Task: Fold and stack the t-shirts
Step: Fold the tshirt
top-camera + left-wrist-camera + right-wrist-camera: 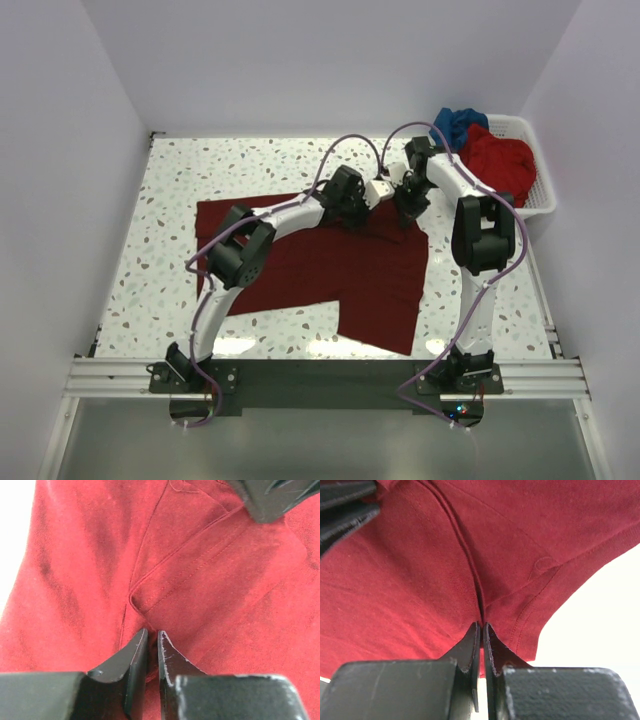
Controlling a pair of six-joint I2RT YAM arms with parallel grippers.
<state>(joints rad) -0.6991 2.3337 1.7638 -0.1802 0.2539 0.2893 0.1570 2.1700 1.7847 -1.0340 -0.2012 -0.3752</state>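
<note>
The dark maroon t-shirt [330, 265] is spread flat on the desk [180, 180], left of the white basket [540, 195]. The red t-shirt [500, 160] and blue t-shirt [458, 122] are heaped inside the basket. At the corner nearest the basket, folds of maroon cloth are pinched by the left fingers [137, 655] and the right fingers [467, 652].

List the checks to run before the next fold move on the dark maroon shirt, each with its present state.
1. Right jaws shut on the dark maroon cloth t-shirt: ok.
2. Left jaws gripping that shirt: cannot tell; a narrow gap shows.
3. Shirt's visible edges on the speckled table: ok.
4. Bright red t-shirt and blue t-shirt inside the white slatted plastic basket, apart from the maroon shirt: ok.
</note>
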